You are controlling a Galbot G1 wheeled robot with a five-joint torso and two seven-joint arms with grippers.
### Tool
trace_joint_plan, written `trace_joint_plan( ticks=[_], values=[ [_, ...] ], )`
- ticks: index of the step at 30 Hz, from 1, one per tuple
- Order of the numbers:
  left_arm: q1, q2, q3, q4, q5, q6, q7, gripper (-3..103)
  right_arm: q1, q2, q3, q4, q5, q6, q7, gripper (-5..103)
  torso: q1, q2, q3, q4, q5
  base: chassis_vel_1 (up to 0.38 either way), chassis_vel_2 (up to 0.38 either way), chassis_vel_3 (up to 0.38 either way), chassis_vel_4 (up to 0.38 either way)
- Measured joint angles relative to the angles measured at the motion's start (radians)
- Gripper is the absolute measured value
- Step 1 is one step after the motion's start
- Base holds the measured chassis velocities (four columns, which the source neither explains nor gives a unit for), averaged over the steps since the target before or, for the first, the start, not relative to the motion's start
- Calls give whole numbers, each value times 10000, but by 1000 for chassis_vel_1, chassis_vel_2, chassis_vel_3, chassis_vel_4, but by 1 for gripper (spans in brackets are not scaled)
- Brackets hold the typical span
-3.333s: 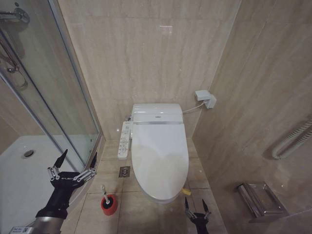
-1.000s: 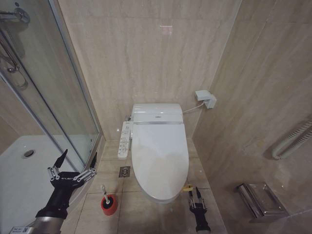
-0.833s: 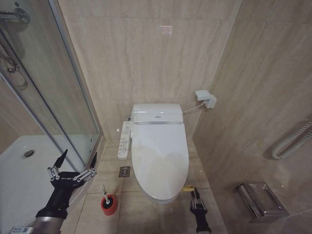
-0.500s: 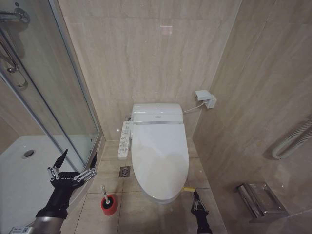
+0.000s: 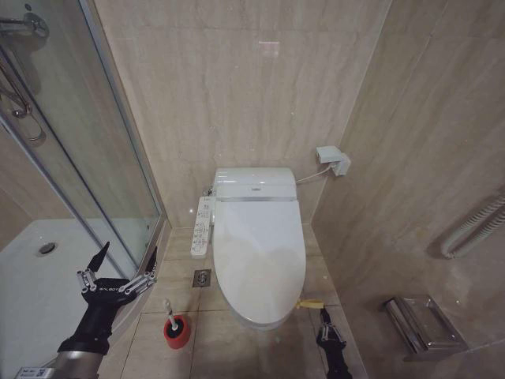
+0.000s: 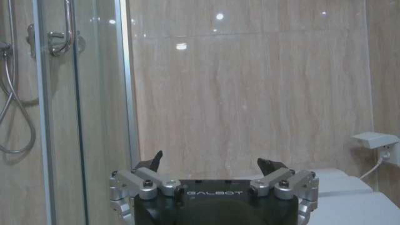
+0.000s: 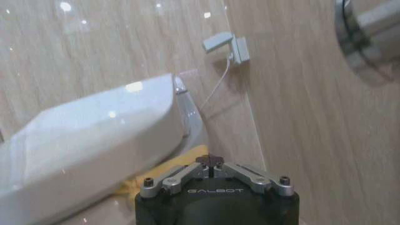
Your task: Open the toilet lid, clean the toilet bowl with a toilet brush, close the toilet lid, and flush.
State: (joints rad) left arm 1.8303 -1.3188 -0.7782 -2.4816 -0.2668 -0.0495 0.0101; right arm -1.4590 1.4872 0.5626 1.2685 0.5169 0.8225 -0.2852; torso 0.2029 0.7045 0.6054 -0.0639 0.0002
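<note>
The toilet lid point(image 5: 259, 253) lies closed, glossy white, so the toilet bowl is hidden beneath it. A small yellow strap point(image 5: 306, 303) sticks out from the lid's front right rim. My right gripper point(image 5: 323, 313) sits low beside that rim, shut with its tips on the strap's end. In the right wrist view the closed right gripper point(image 7: 211, 162) meets the yellow strap point(image 7: 187, 157) under the lid point(image 7: 93, 126). The toilet brush point(image 5: 168, 309) stands in a red holder cup point(image 5: 177, 332) left of the toilet. My left gripper point(image 5: 122, 264) point(image 6: 212, 161) hangs open by the shower door.
A glass shower door point(image 5: 95, 158) and tray fill the left side. A control panel point(image 5: 202, 227) juts from the toilet's left side, with a floor drain point(image 5: 202, 276) beside it. A wall socket point(image 5: 333, 160) and a steel paper holder point(image 5: 422, 324) line the right wall.
My right gripper closed its fingers at the yellow strap and rose, moving slightly to the right. The lid stays down. The left arm has not moved.
</note>
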Motion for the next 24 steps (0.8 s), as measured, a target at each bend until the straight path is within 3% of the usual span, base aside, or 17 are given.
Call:
trace_joint_plan(
  ticks=[9,13,18,24],
  values=[
    [0,0,-1,-1,0,0,0,100,-1379,-460,127,2425,601,-457,-134,0,0,0,0,3,3,0,0,0,0],
    [0,0,0,0,0,0,0,100,-2350,-657,446,4245,957,-1656,106,0,0,0,0,-3,-1,0,0,0,0],
    [0,0,0,0,0,0,0,100,-2889,-781,661,5685,1391,-2295,294,0,0,0,0,-1,1,0,0,0,0],
    [0,0,-1,0,0,0,0,100,-3082,-887,1024,8054,2386,-3686,871,0,0,0,0,-1,-3,0,0,0,0]
  ],
)
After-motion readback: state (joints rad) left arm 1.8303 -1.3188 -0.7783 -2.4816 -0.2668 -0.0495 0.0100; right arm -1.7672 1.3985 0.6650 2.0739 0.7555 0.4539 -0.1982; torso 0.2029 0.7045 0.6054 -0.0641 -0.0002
